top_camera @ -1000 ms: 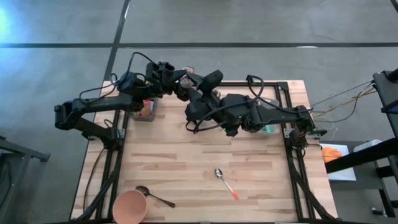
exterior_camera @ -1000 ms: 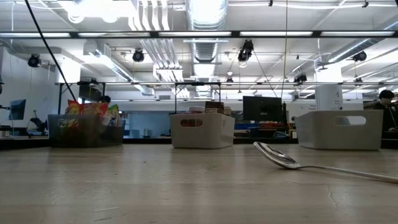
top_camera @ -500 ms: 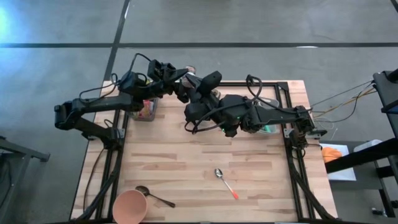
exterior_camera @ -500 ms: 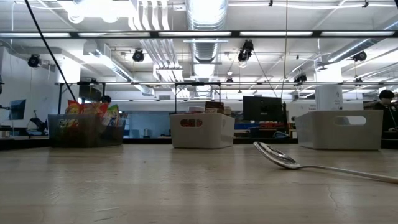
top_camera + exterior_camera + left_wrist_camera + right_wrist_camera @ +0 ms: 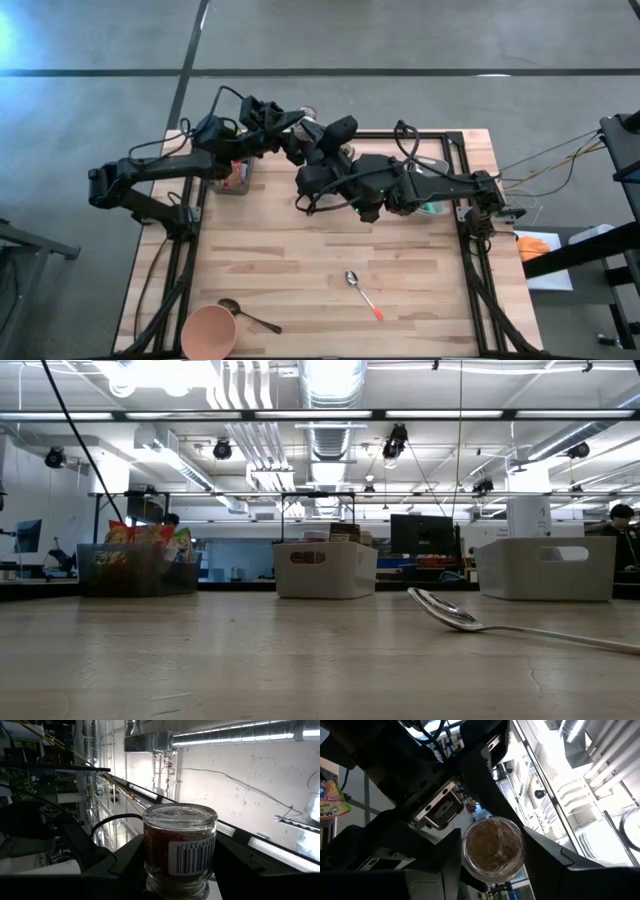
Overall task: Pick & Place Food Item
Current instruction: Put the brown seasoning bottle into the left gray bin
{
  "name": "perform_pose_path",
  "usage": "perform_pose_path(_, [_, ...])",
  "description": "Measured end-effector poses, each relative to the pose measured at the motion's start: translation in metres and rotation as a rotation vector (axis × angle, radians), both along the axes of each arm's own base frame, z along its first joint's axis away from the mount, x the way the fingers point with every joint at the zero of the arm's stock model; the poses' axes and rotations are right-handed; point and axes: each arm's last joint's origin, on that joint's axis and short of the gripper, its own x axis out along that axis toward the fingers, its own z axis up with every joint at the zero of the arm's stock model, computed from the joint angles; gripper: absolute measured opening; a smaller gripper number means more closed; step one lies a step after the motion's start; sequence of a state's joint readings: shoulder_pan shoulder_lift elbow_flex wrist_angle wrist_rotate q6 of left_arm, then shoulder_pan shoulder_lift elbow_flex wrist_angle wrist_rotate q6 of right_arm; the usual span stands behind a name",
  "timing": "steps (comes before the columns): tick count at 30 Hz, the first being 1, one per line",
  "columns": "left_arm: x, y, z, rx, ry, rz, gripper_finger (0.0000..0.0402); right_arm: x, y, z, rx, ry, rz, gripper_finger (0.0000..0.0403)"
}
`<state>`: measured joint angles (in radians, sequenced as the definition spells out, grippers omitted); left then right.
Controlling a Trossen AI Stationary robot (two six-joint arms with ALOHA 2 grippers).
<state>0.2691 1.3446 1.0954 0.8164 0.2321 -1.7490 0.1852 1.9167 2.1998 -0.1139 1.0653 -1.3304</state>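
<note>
Near the upper middle of the high view, above the far edge of the worktop (image 5: 330,250), a small glass jar (image 5: 307,123) sits between the two claws, which meet there. The left wrist view shows the jar (image 5: 180,850) side on, its long axis running up the frame, with a clear glass end uppermost, dark brown contents and a white barcode label; the left claw (image 5: 177,887) grasps it low down, a dark finger on each side. The right wrist view looks along the jar's axis instead, showing a round end (image 5: 493,848) filled with brown, grainy contents, flanked by the fingers of the right claw (image 5: 492,870), which stand close against it; whether they actually press on it I cannot tell. In the high view the jar is only a pale speck half hidden by the right claw (image 5: 318,135) and the left claw (image 5: 292,128), and its direction cannot be read there. The low view shows neither arm nor jar, only a spoon (image 5: 470,620) lying on the wood and three bins (image 5: 325,568) along the far edge. Lower in the high view lie a spoon with an orange handle (image 5: 363,294), a pink cup (image 5: 208,332) and a dark spoon (image 5: 245,313). Against the frame of a second ago, the meeting claws sit in the same place in the high view; everything on the worktop is unchanged.
</note>
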Motion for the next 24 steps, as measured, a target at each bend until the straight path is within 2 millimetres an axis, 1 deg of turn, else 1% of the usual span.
perform_pose_path(3, [-0.001,0.0,0.002,0.034,-0.014,0.014,0.0239,-0.001,-0.001,0.0,0.03,-0.035,-0.023,0.0164])
perform_pose_path(5, [-0.002,-0.001,0.006,0.059,-0.031,0.026,0.0267,-0.005,-0.003,0.005,0.062,-0.088,-0.028,0.0164])
perform_pose_path(7, [-0.002,-0.001,0.009,0.08,-0.042,0.036,0.0289,-0.008,-0.004,0.009,0.093,-0.135,-0.027,0.0164])
perform_pose_path(10, [-0.003,-0.001,0.012,0.103,-0.049,0.047,0.031,-0.011,-0.004,0.011,0.126,-0.178,-0.016,0.0164])
perform_pose_path(14, [-0.003,0.0,0.012,0.147,-0.05,0.079,0.0324,-0.016,-0.005,0.016,0.173,-0.244,0.001,0.0164])
perform_pose_path(20, [-0.005,0.004,0.01,0.288,-0.012,0.137,0.0327,-0.026,-0.009,0.025,0.273,-0.383,0.027,0.0164])
perform_pose_path(24, [-0.011,0.007,0.01,0.391,0.054,0.15,0.0327,-0.038,-0.02,0.03,0.386,-0.47,0.053,0.0164])
